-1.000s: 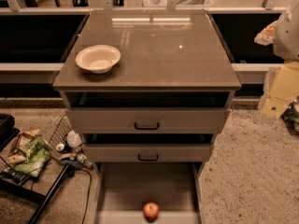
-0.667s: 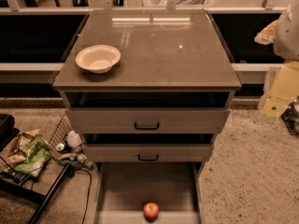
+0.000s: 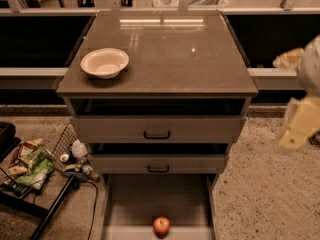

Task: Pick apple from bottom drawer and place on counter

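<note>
The bowl (image 3: 104, 62) sits on the counter (image 3: 170, 59), at its left side toward the front. Below the counter come two upper drawers (image 3: 157, 129), and under them the bottom drawer (image 3: 150, 199) stands out forward, with the apple (image 3: 161, 225) in it, centred near its front edge. A basket (image 3: 64, 143) lies on the floor left of the drawers, while the gripper (image 3: 296, 129) hangs right of the cabinet, well apart from the apple.

Three drawers (image 3: 157, 129), one apple (image 3: 161, 225), one bowl (image 3: 104, 62), one counter (image 3: 190, 59), one gripper (image 3: 300, 126) at the right edge.
</note>
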Controlling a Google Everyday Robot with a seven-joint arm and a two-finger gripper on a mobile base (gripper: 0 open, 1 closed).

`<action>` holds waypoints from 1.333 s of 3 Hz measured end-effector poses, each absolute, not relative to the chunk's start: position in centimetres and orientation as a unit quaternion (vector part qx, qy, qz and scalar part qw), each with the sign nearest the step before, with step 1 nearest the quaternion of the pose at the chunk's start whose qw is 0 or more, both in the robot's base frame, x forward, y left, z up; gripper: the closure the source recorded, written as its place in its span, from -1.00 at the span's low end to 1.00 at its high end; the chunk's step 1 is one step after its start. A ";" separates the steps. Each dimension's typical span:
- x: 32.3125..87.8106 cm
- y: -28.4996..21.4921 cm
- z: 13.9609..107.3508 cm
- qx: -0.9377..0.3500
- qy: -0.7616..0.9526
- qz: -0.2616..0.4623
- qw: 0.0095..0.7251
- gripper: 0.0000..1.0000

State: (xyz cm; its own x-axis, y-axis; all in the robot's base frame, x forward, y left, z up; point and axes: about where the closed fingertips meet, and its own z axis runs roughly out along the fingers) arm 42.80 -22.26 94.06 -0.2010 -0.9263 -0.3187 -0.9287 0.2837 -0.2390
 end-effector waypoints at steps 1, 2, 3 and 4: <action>39.8 -24.0 84.1 -0.579 0.775 0.058 0.245 -1.00; 39.2 -24.7 76.9 -0.566 0.769 0.080 0.285 -1.00; 42.8 -25.5 68.9 -0.551 0.768 0.074 0.318 -1.00; 43.1 -25.3 68.1 -0.550 0.768 0.079 0.318 -1.00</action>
